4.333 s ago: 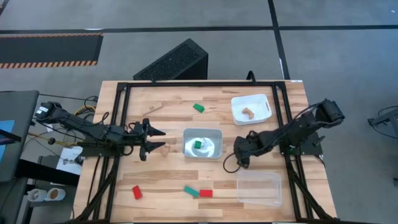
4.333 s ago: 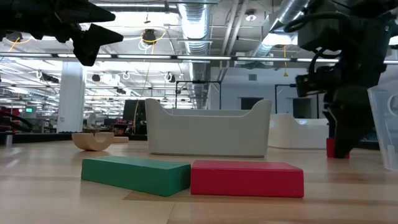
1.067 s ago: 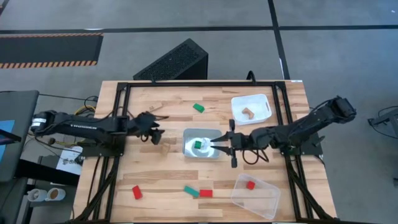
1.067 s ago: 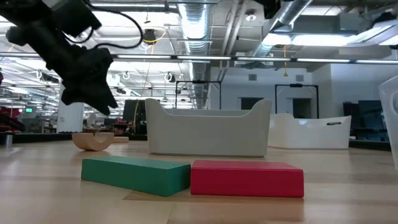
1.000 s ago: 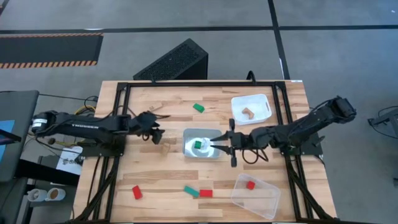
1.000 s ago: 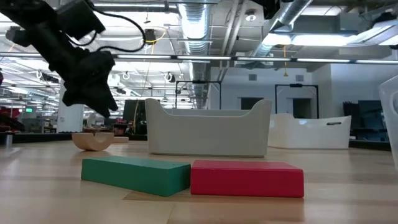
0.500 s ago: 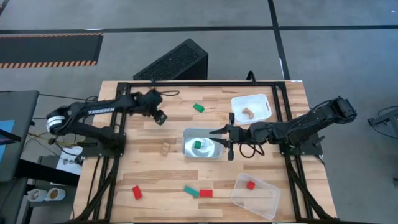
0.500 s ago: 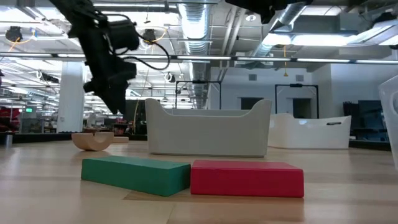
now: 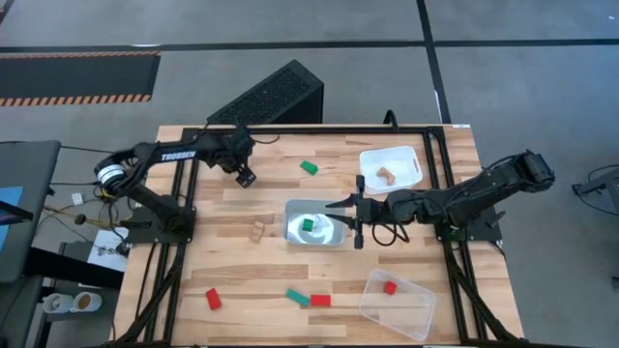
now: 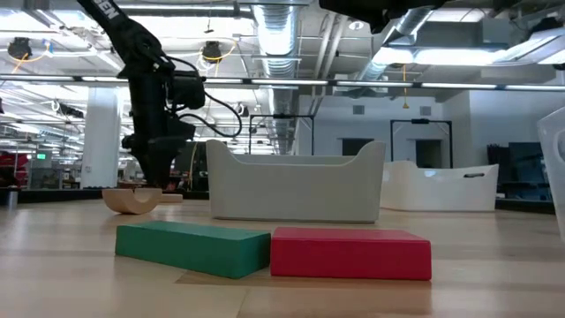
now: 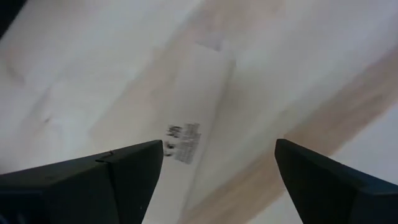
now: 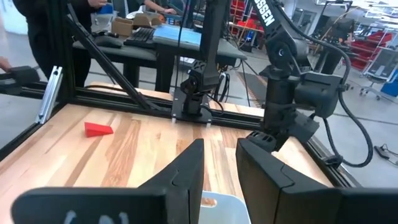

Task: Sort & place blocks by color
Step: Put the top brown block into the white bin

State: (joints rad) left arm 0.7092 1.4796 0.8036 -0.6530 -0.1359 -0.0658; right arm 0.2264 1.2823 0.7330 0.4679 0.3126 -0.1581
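My left arm stretched to the table's far left, its gripper pointing down with fingers spread wide, my right arm reaching left to mid-table, its gripper level, fingers parted.

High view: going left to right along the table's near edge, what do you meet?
Red block → green block → red block → clear tray holding a red block.

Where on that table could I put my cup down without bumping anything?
The barest patch is the near left table, between the wood block and the red block. The middle is crowded: the silvery tray, the right gripper over it. The left gripper is at the far left.
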